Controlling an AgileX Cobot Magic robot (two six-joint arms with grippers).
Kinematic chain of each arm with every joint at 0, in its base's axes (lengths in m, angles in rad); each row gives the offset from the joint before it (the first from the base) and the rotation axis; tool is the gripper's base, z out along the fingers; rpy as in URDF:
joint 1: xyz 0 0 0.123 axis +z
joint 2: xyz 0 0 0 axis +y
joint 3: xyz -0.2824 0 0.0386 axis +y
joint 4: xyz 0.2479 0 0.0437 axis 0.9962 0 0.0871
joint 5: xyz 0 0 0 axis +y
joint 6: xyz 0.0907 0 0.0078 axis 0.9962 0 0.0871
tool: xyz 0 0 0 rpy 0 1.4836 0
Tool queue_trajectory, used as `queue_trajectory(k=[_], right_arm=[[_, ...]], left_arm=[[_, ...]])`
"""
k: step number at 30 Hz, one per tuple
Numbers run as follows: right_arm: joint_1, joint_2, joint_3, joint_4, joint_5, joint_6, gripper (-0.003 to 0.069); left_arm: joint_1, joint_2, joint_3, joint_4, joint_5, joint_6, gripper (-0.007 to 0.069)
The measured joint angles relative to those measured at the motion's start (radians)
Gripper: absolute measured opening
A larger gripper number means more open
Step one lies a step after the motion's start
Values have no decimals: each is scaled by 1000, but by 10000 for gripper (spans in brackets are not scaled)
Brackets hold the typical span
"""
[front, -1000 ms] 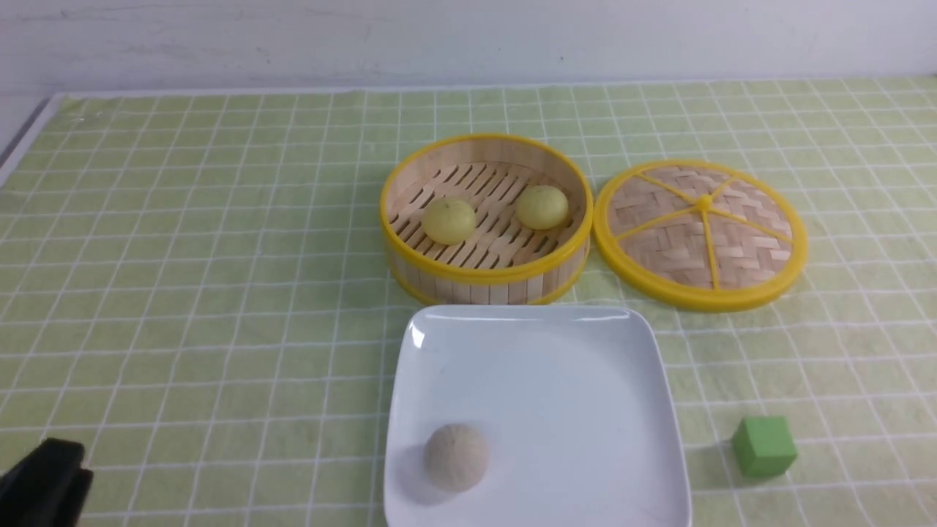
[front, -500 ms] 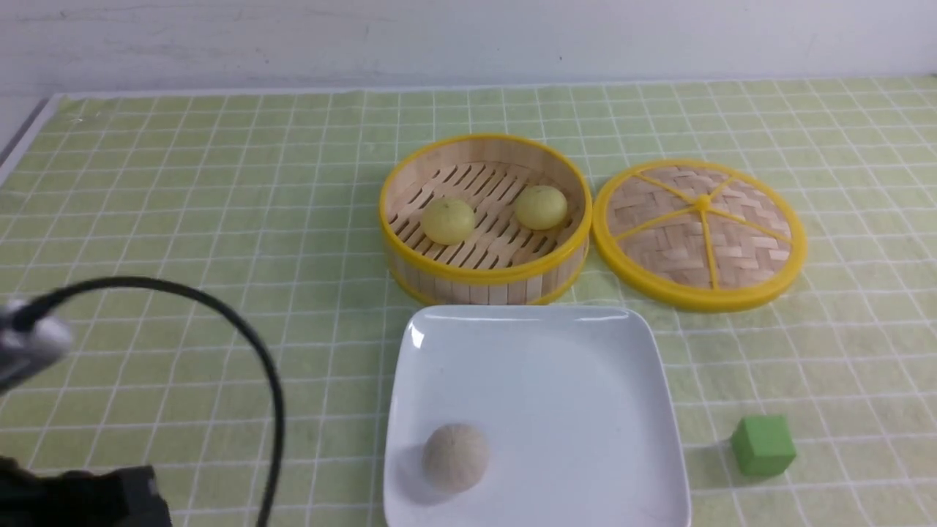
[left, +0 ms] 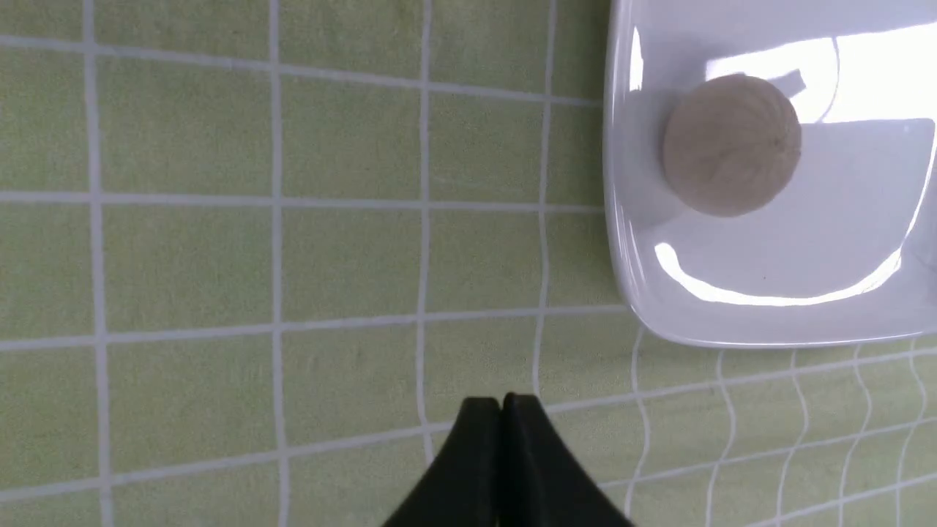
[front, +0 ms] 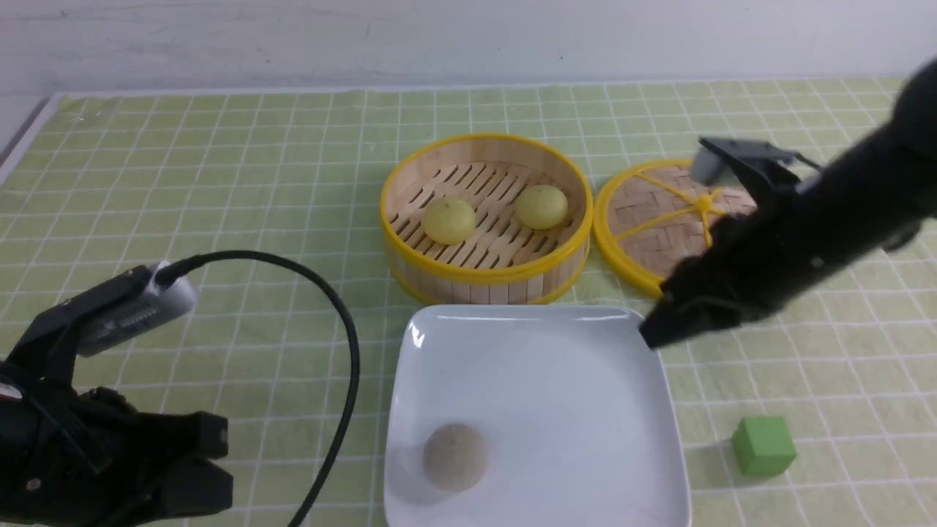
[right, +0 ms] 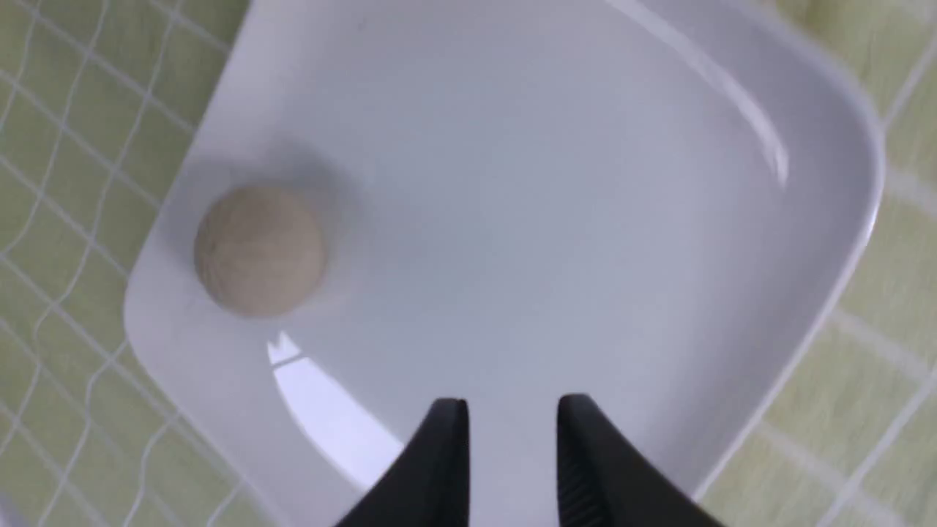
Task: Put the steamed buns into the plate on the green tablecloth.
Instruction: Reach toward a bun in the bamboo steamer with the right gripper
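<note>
Two pale yellow steamed buns (front: 449,220) (front: 542,206) lie in the open bamboo steamer basket (front: 483,282) on the green tablecloth (front: 219,183). The white square plate (front: 556,380) sits in front of the basket; it also shows in the left wrist view (left: 732,293) and the right wrist view (right: 549,183). My left gripper (front: 208,465) is shut and empty, low over the cloth to the left of the plate (left: 500,401). My right gripper (front: 651,333) is slightly open and empty, over the plate's far right corner (right: 512,402).
A grey-beige bun (front: 455,457) lies on the plate's near left part. The steamer lid (front: 644,234) lies right of the basket, partly hidden by my right arm. A small green cube (front: 763,446) sits right of the plate. A black cable (front: 344,329) loops from my left wrist.
My left arm has come further into view at the lower left and moved toward the plate. My right arm has come in from the right, over the lid, to the plate's far right corner.
</note>
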Motion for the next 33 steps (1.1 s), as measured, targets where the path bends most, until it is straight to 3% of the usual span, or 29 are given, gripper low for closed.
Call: queue_trajectory(k=[9, 16, 22, 25, 30, 33], right_arm=[[56, 344, -493, -196, -57, 187, 318], [57, 574, -756, -306, -68, 199, 343], [57, 660, -815, -357, -112, 199, 334], [58, 692, -817, -359, -132, 199, 277], [66, 687, -830, -359, -112, 199, 32], [71, 619, -830, -360, -18, 199, 10]], left_arm=[[0, 0, 0, 5, -31, 0, 75], [0, 0, 0, 8, -68, -36, 148], [0, 0, 0, 10, -71, -43, 192], [0, 0, 0, 11, -71, -51, 198], [0, 0, 0, 11, -72, -64, 203], [0, 0, 0, 15, -72, -65, 210]])
